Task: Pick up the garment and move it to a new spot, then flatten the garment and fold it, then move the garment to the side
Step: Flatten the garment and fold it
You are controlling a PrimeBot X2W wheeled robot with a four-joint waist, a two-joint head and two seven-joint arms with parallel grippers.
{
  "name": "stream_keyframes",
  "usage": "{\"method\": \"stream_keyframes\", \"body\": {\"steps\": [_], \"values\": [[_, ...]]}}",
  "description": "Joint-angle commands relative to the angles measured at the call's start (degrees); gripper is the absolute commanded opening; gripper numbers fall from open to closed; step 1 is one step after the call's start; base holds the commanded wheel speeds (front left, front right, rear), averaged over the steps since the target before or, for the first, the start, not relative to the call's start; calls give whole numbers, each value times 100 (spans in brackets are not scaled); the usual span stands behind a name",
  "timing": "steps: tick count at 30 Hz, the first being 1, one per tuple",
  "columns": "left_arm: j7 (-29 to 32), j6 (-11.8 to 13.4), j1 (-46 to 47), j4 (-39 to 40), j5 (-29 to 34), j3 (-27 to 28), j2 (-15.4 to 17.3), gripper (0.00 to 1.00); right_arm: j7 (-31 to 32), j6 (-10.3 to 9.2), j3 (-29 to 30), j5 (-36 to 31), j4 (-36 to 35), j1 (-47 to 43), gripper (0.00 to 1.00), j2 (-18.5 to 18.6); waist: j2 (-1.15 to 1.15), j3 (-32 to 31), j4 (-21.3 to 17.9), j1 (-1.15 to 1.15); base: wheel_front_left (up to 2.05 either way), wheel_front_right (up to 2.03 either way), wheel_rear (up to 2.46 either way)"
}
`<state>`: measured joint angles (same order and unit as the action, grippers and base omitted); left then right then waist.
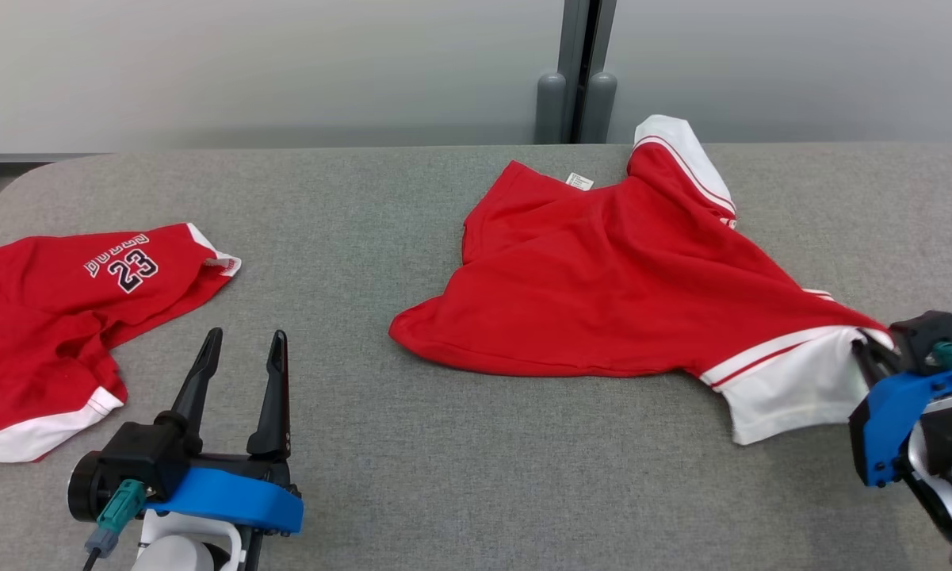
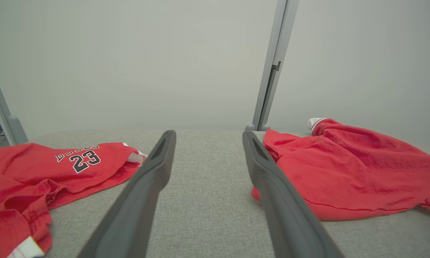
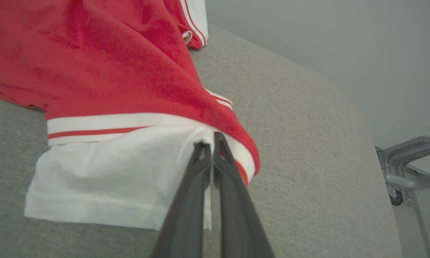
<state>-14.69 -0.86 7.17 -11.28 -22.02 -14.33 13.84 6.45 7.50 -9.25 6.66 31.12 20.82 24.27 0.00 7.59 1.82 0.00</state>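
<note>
Right claw clamped on garment white sleeve edge.

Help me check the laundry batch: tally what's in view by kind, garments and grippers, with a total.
Garments: 2 (red fabric garment printed 23; red fabric garment with white sleeves)
Grippers: 2 (left gripper, open; right gripper, shut on the second garment's white part)
Total: 4

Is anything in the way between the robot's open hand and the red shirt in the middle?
No. Only bare gray table lies between the left hand and the red shirt. The number 23 shirt lies off to the hand's other side. The right hand is shut on the white sleeve.
</note>
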Motion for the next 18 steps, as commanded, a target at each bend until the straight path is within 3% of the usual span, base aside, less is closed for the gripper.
{"method": "stream_keyframes", "body": {"steps": [1,2,3,4,11,18], "values": [[25,36,-5,29,3,-10,27,100,96,-1,256,-100,-236,-173,0,-29,0,19,-15,0,0,0,0],[36,36,4,38,-2,-11,40,100,147,-1,418,-172,-382,-232,0,-94,0,30,-24,0,0,0,0],[38,32,18,45,-7,-11,52,100,184,-1,508,-236,-516,-294,24,-157,0,41,-27,0,0,0,0],[44,26,35,50,-15,-9,69,100,254,-1,622,-250,-594,-355,100,-222,0,56,-29,0,0,0,0],[50,40,69,24,-32,-36,68,100,334,-1,1326,-304,-1271,-775,100,-649,0,25,-15,0,0,0,0],[7,95,-134,-78,-103,-2,36,100,-237,-1,2020,-149,-2492,-1503,100,-1520,0,-243,-56,0,0,0,0]]}}
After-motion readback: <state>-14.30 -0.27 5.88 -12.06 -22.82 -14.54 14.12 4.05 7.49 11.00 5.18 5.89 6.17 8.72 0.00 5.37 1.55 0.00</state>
